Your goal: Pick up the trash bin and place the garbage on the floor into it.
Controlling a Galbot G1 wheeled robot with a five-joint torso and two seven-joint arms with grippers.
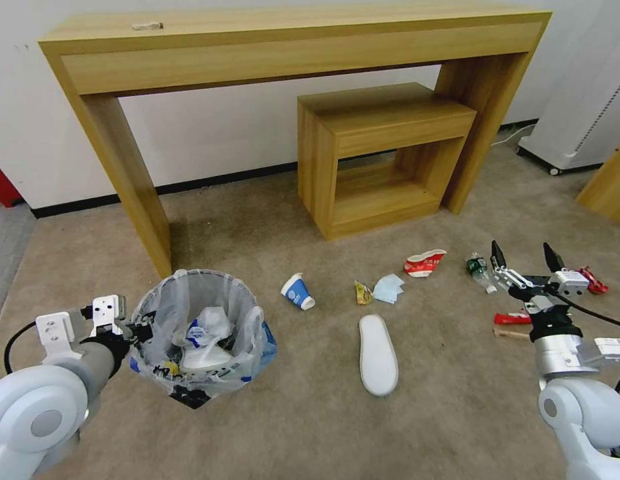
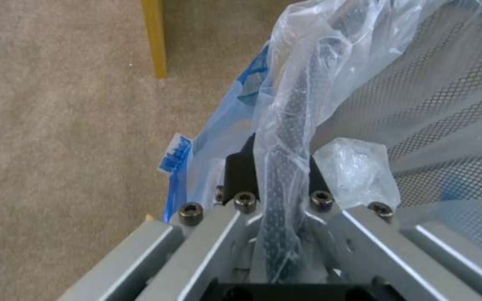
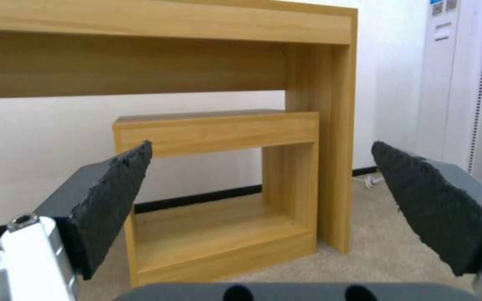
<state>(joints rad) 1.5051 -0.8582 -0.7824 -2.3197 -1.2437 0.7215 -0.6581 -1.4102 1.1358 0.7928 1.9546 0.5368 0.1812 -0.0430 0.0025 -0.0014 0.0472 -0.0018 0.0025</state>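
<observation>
The trash bin [image 1: 197,327], a black mesh bin lined with a crinkly clear bag, hangs low over the carpet at the lower left. My left gripper [image 1: 138,330] is shut on its left rim [image 2: 285,125], bag and mesh pinched between the fingers [image 2: 240,167]. A white slipper and crumpled litter lie inside. On the floor lie a blue-white cup [image 1: 297,291], a yellow wrapper [image 1: 362,293], a pale blue mask [image 1: 389,288], a crushed red-white bowl [image 1: 424,262], a small bottle [image 1: 481,271], a white slipper [image 1: 378,355], red wrappers [image 1: 512,318] and a wooden stick [image 1: 510,333]. My right gripper [image 1: 523,255] hovers open above the bottle and wrappers, its pads [image 3: 113,196] wide apart.
A tall wooden console table [image 1: 290,40] stands against the wall, with a small wooden side table [image 1: 383,153] under its right half. A white wheeled unit [image 1: 583,100] and another wooden piece [image 1: 607,187] are at the right. Open carpet lies between bin and slipper.
</observation>
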